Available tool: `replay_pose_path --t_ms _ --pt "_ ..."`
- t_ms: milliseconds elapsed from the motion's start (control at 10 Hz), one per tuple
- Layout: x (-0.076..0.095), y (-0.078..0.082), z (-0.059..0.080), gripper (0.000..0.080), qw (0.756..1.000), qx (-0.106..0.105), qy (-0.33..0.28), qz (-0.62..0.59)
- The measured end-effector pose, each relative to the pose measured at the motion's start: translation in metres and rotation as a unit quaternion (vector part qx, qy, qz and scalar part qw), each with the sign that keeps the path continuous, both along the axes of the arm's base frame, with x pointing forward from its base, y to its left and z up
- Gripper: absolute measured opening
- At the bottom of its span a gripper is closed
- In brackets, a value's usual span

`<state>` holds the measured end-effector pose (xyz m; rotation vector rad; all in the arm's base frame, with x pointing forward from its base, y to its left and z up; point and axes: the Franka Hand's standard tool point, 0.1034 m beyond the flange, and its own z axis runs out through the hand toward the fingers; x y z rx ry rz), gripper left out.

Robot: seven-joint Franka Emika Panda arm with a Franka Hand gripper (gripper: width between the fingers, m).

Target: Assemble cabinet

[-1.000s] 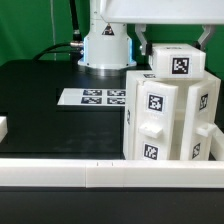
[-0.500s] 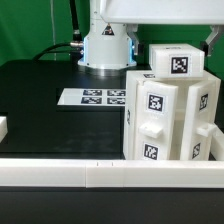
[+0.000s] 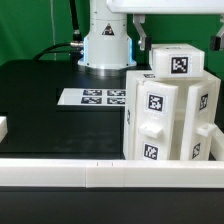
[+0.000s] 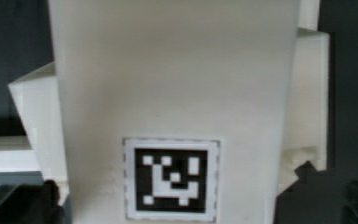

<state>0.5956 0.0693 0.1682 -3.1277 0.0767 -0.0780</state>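
Observation:
The cabinet (image 3: pixel 168 115) stands at the exterior view's right, a tall white body with two tagged doors and a tagged block on top. Its top block (image 3: pixel 176 62) carries a tag on its front face. My gripper (image 3: pixel 180 36) hangs just above that top block, open, one dark finger (image 3: pixel 141 38) on each side and touching nothing. In the wrist view the long white top of the cabinet (image 4: pixel 176 90) fills the picture with a tag (image 4: pixel 171 178) on it. My gripper (image 4: pixel 179 205) is spread wide, a dark fingertip (image 4: pixel 25 203) showing at either side of the piece.
The marker board (image 3: pixel 95 97) lies on the black table behind the cabinet. The arm's white base (image 3: pixel 105 45) stands at the back. A small white part (image 3: pixel 3 128) sits at the exterior view's left edge. A white rail (image 3: pixel 60 172) runs along the front.
My gripper has opened wider over the cabinet's top block; its body still shows at the top of the exterior view. The cabinet has not moved.

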Motion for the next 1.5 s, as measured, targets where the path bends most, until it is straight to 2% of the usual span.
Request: replay_pose_path --t_ms 600,800,1300,1500 --pt "-0.005 -0.0076 -0.008 0.0797 1.0 0.005 0.022 -0.008" --pt "-0.0053 -0.0077 -0.0089 0.0553 1.0 0.005 0.022 -0.008" --pt "-0.0053 -0.0075 -0.009 0.0553 1.0 0.005 0.022 -0.022" --pt "-0.0055 -0.0068 -0.0093 0.0554 0.994 0.008 0.024 -0.104"
